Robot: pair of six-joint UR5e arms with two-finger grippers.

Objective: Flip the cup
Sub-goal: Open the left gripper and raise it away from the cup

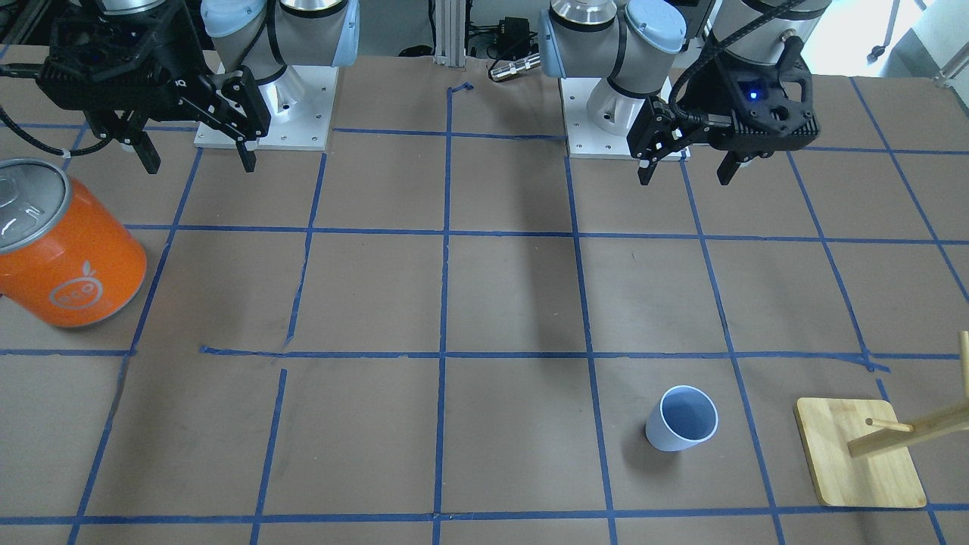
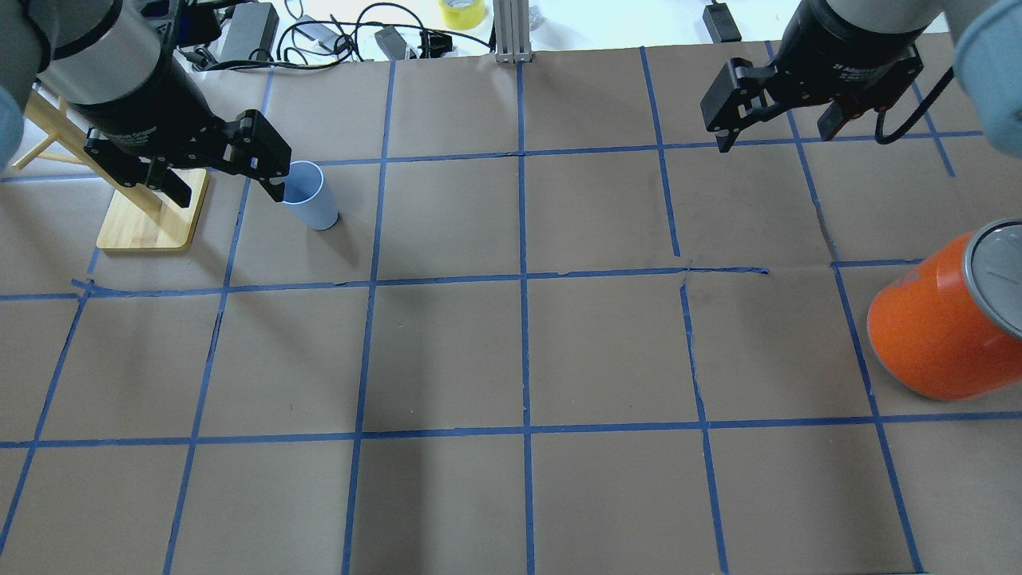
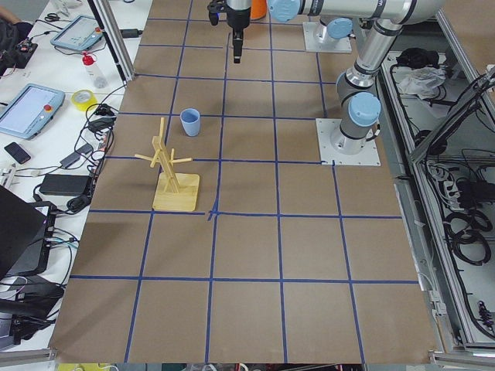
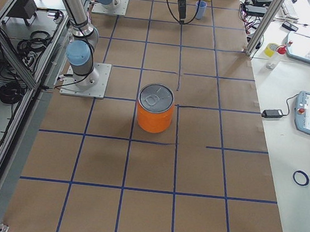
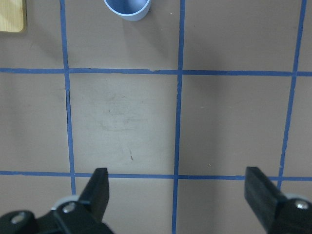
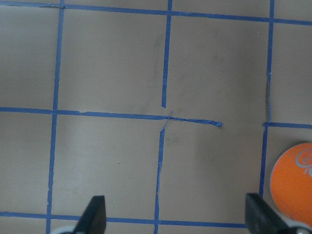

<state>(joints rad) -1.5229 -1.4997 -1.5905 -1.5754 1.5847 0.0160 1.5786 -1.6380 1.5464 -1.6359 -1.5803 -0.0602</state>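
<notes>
The cup (image 1: 681, 418) is a small pale lavender-blue tumbler standing upright, mouth up, on the brown paper table. It also shows in the overhead view (image 2: 311, 196), the left side view (image 3: 189, 121) and at the top edge of the left wrist view (image 5: 127, 7). My left gripper (image 1: 685, 170) is open and empty, held high above the table on the robot's side of the cup; in the overhead view (image 2: 231, 192) one finger overlaps the cup's rim. My right gripper (image 1: 198, 160) is open and empty, high above the far side of the table (image 2: 776, 137).
A big orange can (image 1: 68, 250) with a silver top stands on my right side of the table (image 2: 942, 319). A wooden peg stand on a flat base (image 1: 855, 454) is just beyond the cup at my left (image 2: 148, 224). Blue tape lines grid the table.
</notes>
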